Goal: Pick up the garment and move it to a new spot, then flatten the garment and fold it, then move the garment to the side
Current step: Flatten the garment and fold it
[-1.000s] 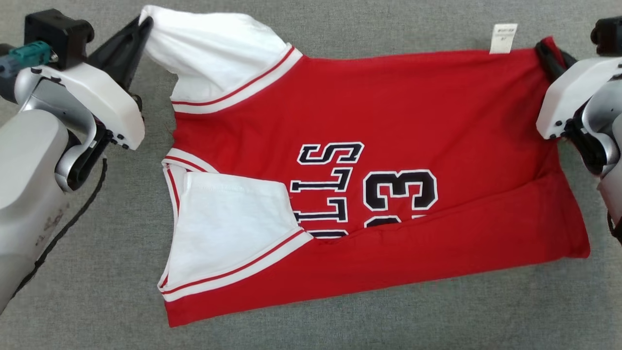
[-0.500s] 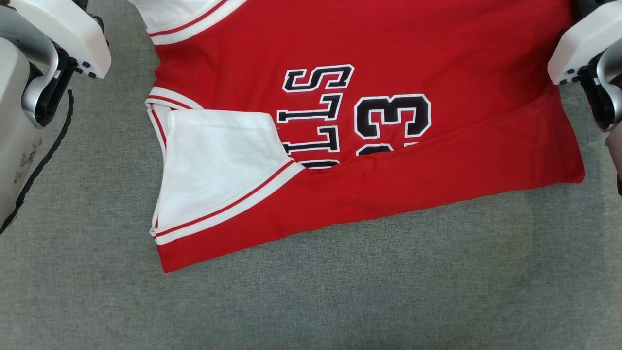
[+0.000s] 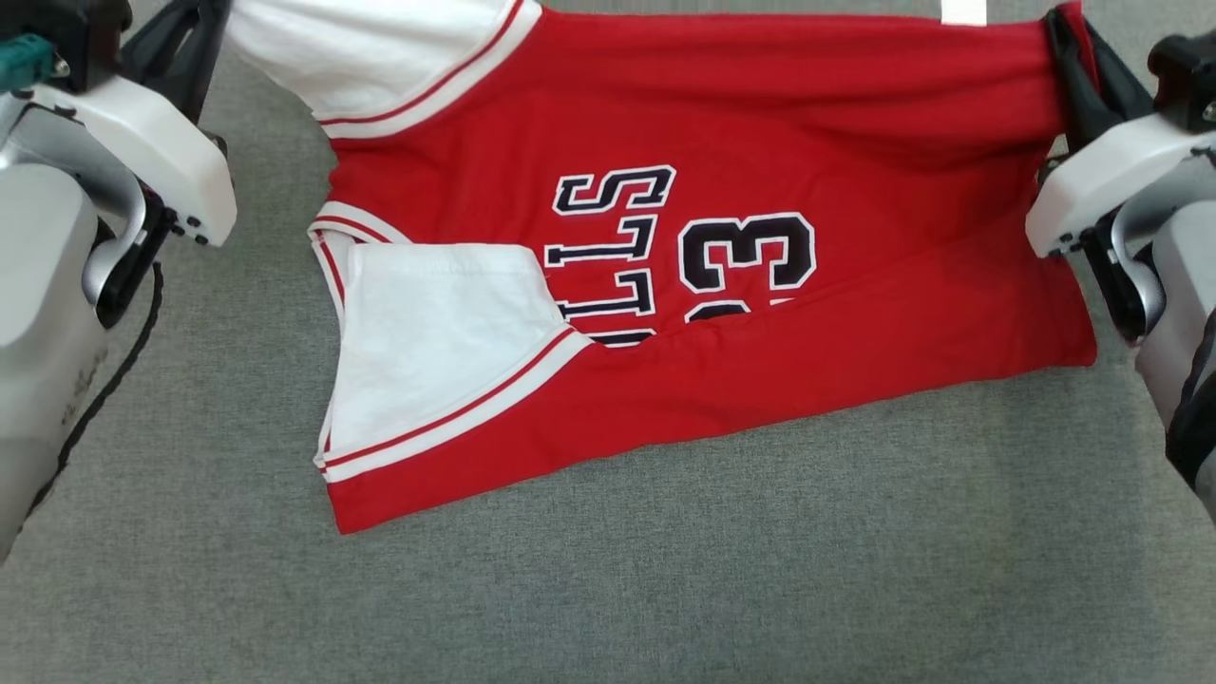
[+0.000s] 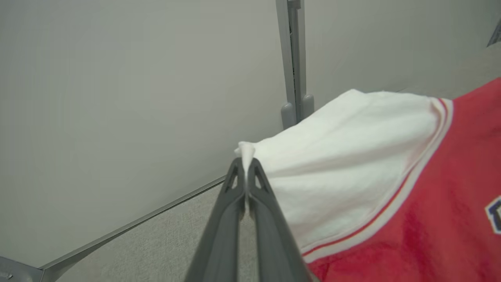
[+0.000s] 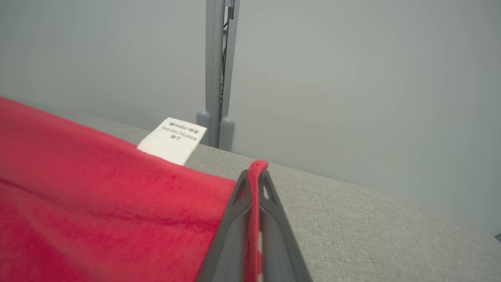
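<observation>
The garment [image 3: 760, 114] is a red jersey with white sleeves and black lettering, stretched across the grey surface with its near long edge folded up over the front. My left gripper [image 3: 204, 28] at the upper left is shut on the tip of the far white sleeve [image 4: 344, 156]. The left wrist view shows white cloth pinched between the left gripper's [image 4: 245, 162] dark fingers. My right gripper [image 3: 1073, 57] at the upper right is shut on the red hem corner, with red cloth [image 5: 98, 196] clamped in the right gripper [image 5: 256, 172]. The far edge hangs taut between both grippers.
The grey fabric surface [image 3: 665, 589] spreads wide toward me. A pale wall with a grey upright post [image 5: 217, 78] stands just behind the surface's far edge. A white care label [image 5: 172, 140] sticks out of the red far edge.
The head view has shifted between frames. Both grippers stay shut on the jersey's far corners, and its folded near edge lies farther from the front of the surface than a second ago.
</observation>
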`<state>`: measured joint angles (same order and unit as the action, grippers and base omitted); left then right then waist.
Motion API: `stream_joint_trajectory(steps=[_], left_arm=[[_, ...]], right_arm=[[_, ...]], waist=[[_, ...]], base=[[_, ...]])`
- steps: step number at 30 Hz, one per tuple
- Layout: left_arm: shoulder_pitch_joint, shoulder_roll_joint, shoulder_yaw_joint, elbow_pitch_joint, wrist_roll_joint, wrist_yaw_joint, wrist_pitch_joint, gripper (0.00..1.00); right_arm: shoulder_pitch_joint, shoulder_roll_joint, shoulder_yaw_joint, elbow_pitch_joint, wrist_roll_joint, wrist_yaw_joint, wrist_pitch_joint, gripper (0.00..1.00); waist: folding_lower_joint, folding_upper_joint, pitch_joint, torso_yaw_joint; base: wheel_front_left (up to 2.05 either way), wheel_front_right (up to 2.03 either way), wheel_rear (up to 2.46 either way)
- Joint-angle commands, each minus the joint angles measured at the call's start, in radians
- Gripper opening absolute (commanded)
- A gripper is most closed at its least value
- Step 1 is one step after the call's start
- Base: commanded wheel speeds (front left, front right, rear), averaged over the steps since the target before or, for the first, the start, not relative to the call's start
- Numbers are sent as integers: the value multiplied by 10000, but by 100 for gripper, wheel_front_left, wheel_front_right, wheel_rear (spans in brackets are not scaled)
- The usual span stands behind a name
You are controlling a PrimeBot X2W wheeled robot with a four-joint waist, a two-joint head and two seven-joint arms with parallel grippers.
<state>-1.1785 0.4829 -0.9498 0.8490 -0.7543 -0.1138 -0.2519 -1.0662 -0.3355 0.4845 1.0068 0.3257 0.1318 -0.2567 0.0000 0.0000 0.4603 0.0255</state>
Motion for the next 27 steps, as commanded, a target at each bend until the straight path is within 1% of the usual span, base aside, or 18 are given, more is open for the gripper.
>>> stream_joint_trajectory(steps=[1, 3, 5, 10, 14, 19, 22, 24, 27], left_arm=[[184, 78, -13, -63, 42, -41, -56, 0], [523, 163, -51, -289, 22, -55, -75, 0], [1051, 459, -107, -690, -8, -24, -94, 0], [2062, 926, -414, -1787, 23, 124, 89, 0], [2913, 1355, -621, -2961, -150, 390, 521, 0], [3919, 1962, -914, -4524, -344, 803, 1220, 0], [4570, 2245, -1095, -5293, -678, 916, 1697, 0], [4914, 2396, -1258, -5717, -821, 992, 1956, 0], [5343, 2475, -1436, -6152, -940, 1112, 2201, 0]], right_arm=[[222, -117, -2, -99, 103, -23, -87, 0], [602, -219, -12, -338, 263, -24, -93, 0], [1254, -343, -31, -794, 560, -24, -93, 0], [2278, -597, 114, -1019, 1033, -24, -92, 0], [2996, -811, 385, -1068, 1466, -24, -92, 0], [3602, -1176, 997, -1270, 2063, -24, 115, 0], [3917, -1424, 1337, -1435, 2463, -24, 340, 0], [4106, -1585, 1584, -1612, 2763, -24, 535, 0], [4329, -1862, 1917, -1845, 3157, -24, 829, 0]], waist=[[0, 0, -247, 88], [0, 0, -471, 148], [0, 0, -795, 200], [0, 0, -1346, 356], [0, 0, -1740, 474], [0, 0, -2068, 572], [0, 0, -2210, 598], [0, 0, -2294, 597], [0, 0, -2413, 586]], base=[[0, 0, 0], [0, 0, 0], [0, 0, 0], [0, 0, 0], [0, 0, 0], [0, 0, 0], [0, 0, 0], [0, 0, 0], [0, 0, 0]])
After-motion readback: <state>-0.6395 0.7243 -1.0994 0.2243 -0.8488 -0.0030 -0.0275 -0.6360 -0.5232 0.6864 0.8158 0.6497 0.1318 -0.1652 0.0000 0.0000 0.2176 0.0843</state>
